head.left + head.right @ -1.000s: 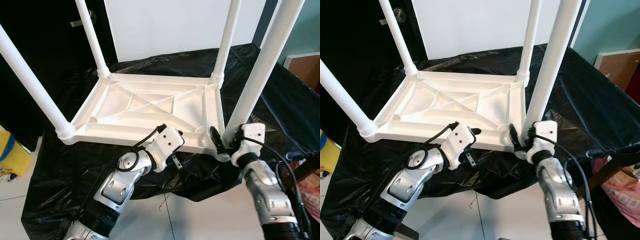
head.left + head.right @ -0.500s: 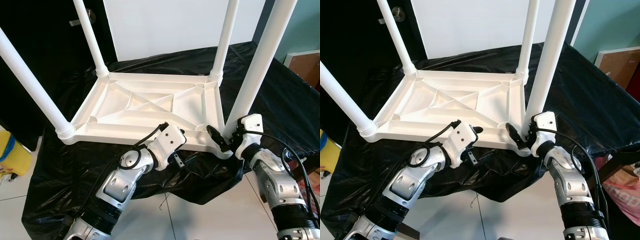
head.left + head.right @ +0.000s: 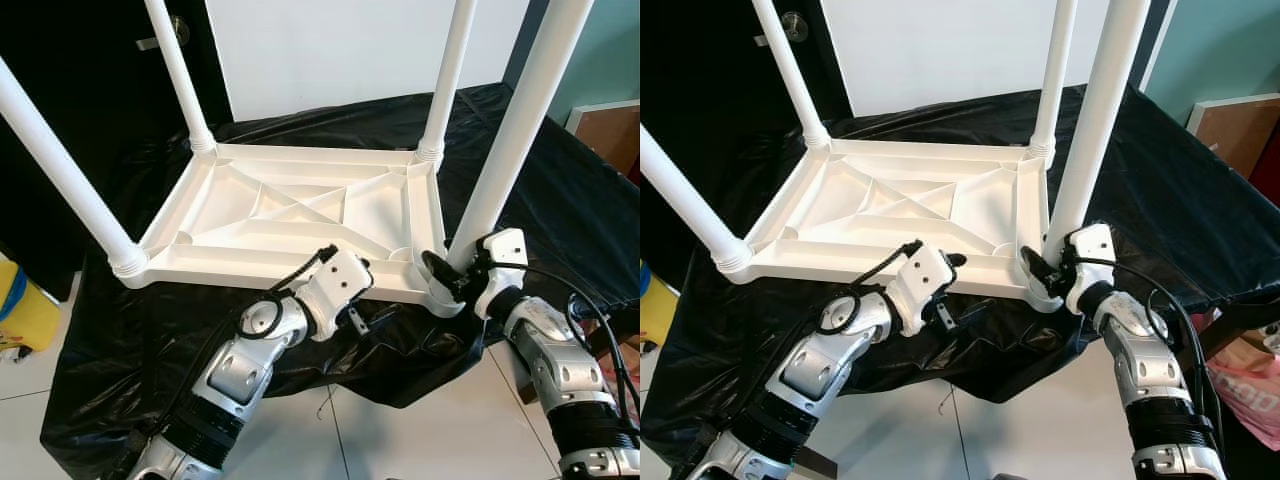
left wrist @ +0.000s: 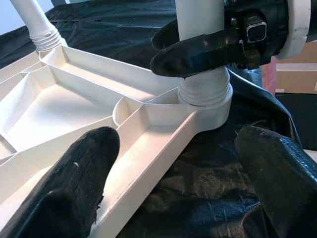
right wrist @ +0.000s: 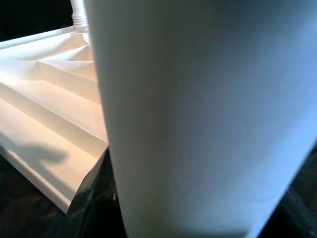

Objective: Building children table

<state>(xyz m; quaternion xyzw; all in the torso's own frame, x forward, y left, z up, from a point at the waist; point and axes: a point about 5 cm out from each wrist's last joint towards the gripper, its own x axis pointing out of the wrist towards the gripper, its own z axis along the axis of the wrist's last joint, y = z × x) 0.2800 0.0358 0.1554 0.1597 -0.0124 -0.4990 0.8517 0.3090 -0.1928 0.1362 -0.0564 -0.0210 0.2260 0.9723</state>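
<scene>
My right pincer (image 3: 447, 279) is clamped on the base of the upright near-right leg (image 3: 515, 130), lower right, where it meets the overturned tabletop (image 3: 290, 225), while my spread left pincer (image 3: 352, 275) straddles the near rim.

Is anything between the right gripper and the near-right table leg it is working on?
Nothing visible. The right gripper is already clamped round the near-right leg just above its socket in the upturned tabletop.

One tabletop (image 3: 300, 215), four legs (image 3: 515, 130).
</scene>
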